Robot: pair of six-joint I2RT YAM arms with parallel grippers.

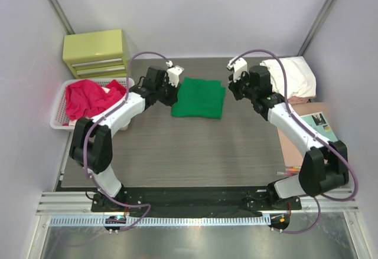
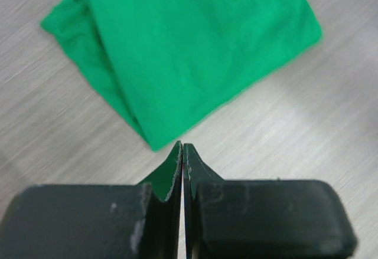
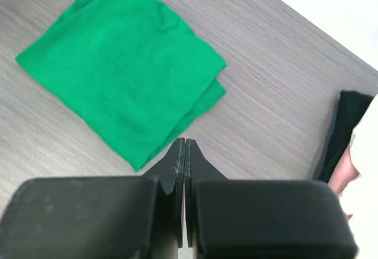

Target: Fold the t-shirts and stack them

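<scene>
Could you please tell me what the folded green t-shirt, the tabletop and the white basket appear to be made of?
Green t-shirt: soft matte knit cloth, probably cotton; it lies in limp layered folds.
Tabletop: grey wood-grain laminate, likely; fine straight streaks, slight sheen.
Basket: white plastic, it seems, with a slatted moulded wall.

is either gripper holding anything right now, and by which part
Nothing is held. The left gripper and the right gripper are both shut with nothing between the fingers. The folded green t-shirt lies flat, apart from both.
</scene>
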